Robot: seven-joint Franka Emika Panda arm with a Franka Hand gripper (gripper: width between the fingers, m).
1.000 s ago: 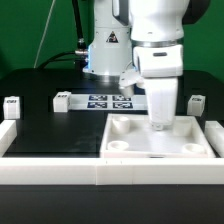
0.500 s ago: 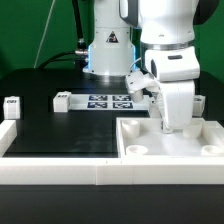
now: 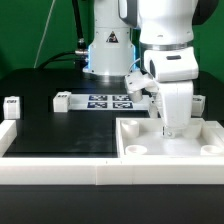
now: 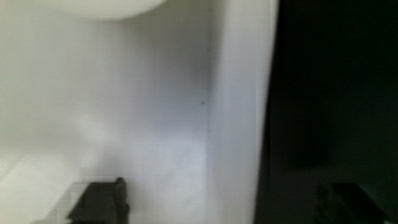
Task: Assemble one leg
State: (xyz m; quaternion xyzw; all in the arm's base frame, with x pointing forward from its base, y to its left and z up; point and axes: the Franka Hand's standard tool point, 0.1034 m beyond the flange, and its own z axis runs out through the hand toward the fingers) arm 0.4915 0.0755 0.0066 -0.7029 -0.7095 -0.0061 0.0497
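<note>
Your claw (image 3: 172,126) sits low in the large white square rimmed plastic tray (image 3: 122,136) at the front corner of the table (image 3: 60,135). Fingers (image 4: 98,203) apart, probably squaring it there.

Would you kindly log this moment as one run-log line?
gripper down inside white tray | grip: unclear | leg loose beside marker board, untouched

Through the wrist camera I see a blurred white tray-shaped part (image 4: 107,120), its raised rim (image 4: 246,100) running beside the black table (image 4: 338,90) — the gripper (image 4: 222,205) has its dark fingertips (image 4: 98,203) spread wide, straddling that rim.
</note>
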